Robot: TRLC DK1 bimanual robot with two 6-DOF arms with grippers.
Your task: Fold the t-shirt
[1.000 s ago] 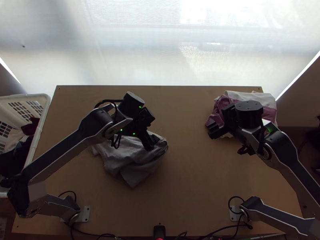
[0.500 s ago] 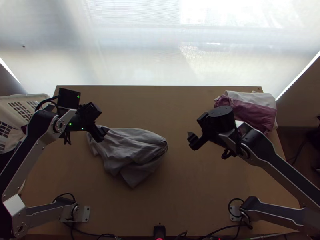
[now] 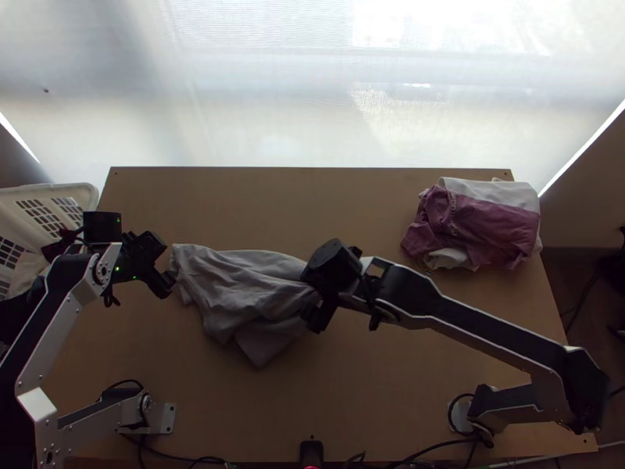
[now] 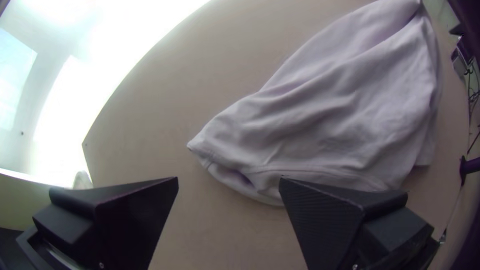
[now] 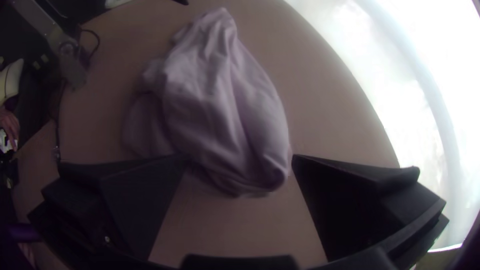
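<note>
The grey t-shirt [image 3: 250,293] lies bunched and creased on the tabletop [image 3: 367,203], in front of and between the arm bases. No usable fold is established; the work appears to be at the flattening stage.

Left hand [image 4: 229,181]: released, fingers parted. It stands beside the end of the t-shirt nearest the basket [image 3: 87,195], where a seamed edge gapes between layers.
Right hand [image 5: 239,157]: released, fingers parted. It stands over the opposite, rounded end, with a loose roll of cloth lying between the fingertips as seen in the right wrist view.

Probable faults and causes:
1. Missed grip, left: most of the edge lies beyond the fingertips. Closing without further advance may catch nothing or a single layer.
2. Excess layers, right: the cloth is doubled under this end. Closing here may lock the creases in rather than draw them out.
3. Displaced cloth: a finger lowered onto the roll instead of around it may push the garment along.
4. Skewed spread: if one side holds and the other slips, the t-shirt is likely to pivot and bunch further.
5. Snagging: a wide outward pull may bring the left arm against the basket.

The folded pink and white stack [image 3: 488,227] rests well apart at the far right corner.
</note>
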